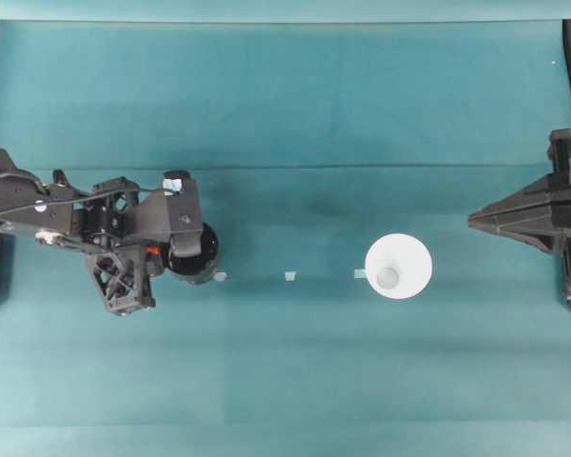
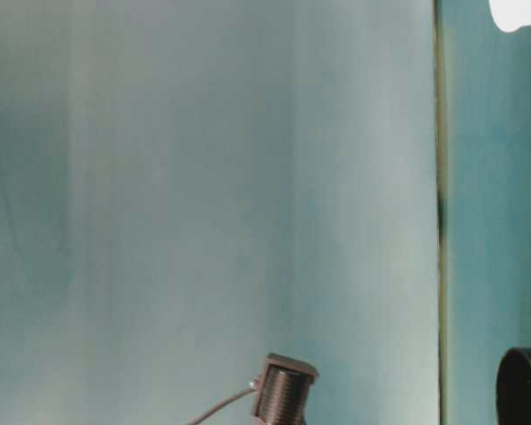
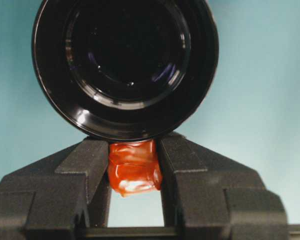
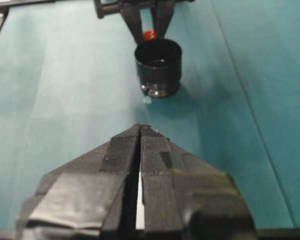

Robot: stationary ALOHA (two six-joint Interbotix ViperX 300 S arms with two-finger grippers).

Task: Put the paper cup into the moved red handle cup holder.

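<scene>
While left claw [image 3: 134, 165] pinches red handle cup holder [image 3: 125, 65] tab — right claw [image 4: 140, 131] closed, seemingly empty.

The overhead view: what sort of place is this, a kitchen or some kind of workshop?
Most likely a robot test bench in a lab: a bare teal table, a robot arm at each side, and only two props, a paper cup and a black cup holder.

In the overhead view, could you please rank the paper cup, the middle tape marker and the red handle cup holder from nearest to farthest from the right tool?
1. Paper cup, right of centre, closest to the right tool.
2. Middle tape marker, near the table's centre.
3. Red handle cup holder, far left, held by the left tool.
</scene>
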